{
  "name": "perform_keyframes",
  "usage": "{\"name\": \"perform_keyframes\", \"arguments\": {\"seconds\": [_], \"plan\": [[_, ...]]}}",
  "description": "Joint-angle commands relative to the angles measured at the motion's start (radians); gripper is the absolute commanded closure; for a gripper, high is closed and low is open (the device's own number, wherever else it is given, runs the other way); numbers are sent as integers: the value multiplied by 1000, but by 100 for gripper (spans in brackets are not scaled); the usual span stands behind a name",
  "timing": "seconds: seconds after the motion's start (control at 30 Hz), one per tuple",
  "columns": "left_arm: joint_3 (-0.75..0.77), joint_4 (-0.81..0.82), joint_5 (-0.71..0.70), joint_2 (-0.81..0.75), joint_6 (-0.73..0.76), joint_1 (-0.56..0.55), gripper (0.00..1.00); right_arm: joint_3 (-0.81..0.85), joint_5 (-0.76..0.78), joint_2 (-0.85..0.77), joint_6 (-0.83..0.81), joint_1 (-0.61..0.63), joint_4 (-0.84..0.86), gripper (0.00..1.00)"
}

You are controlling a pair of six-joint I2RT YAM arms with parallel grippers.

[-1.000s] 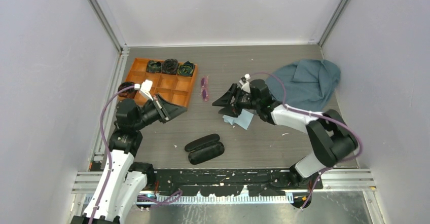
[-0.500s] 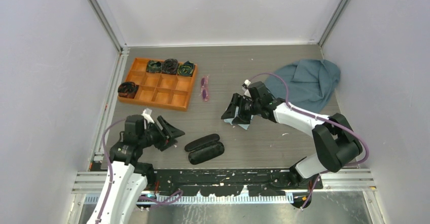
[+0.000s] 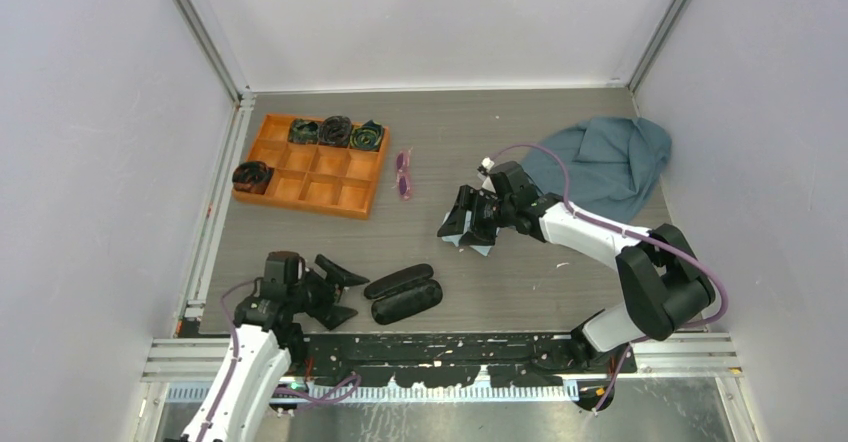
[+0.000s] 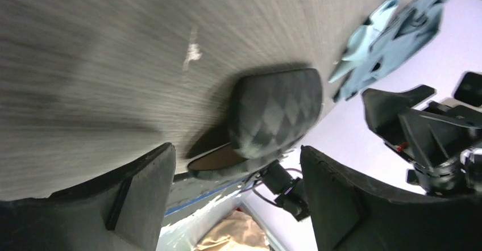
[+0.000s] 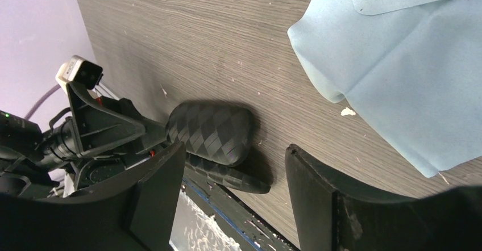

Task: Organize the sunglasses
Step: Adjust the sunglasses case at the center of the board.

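Note:
The sunglasses (image 3: pixel 403 175), a thin purple-pink folded pair, lie on the table just right of the orange tray (image 3: pixel 352 199); neither wrist view shows them. My left gripper (image 3: pixel 348 294) stands open by the near edge, its jaws facing the left end of the black case (image 3: pixel 403 294), apart from it. In the left wrist view the case (image 4: pixel 275 112) lies slightly ajar, beyond the open gripper (image 4: pixel 239 205). My right gripper (image 3: pixel 465 230) is open and low over the small light-blue cloth (image 5: pixel 409 75), holding nothing. The right wrist view shows the case (image 5: pixel 213 132) beyond its fingers.
The orange tray holds dark rolled items in its back row (image 3: pixel 335 132) and one at its left (image 3: pixel 251 175). A large dark teal cloth (image 3: pixel 600 162) lies at the back right. Side walls enclose the table. A metal rail (image 3: pixel 450 347) runs along the near edge.
My left arm swung from the tray back to the near edge, beside the case, and its jaws went from shut to open. The right gripper shifted slightly nearer, over the light-blue cloth.

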Motion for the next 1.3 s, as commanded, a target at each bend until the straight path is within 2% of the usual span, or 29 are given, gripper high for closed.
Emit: {"name": "perform_keyframes", "arguments": {"seconds": [0.0,0.2,0.37,0.53,0.73,1.03,1.27], "plan": [[-89,128,52,-20,-118,-2,19,7,-4,-37,-14,3,11,30],[-153,217,50,-62,-216,-2,24,16,-4,-48,-9,2,9,30],[-144,215,68,-38,-204,-2,26,23,-6,-43,-8,3,8,30],[-5,85,-6,46,-55,-2,27,31,-13,-37,1,2,18,30],[167,-7,-62,269,143,-2,27,34,-25,-37,11,2,28,30],[268,7,19,482,231,-3,26,31,-22,-49,11,3,26,30],[437,-158,-39,619,434,-4,24,22,-20,-54,12,3,27,29]]}}
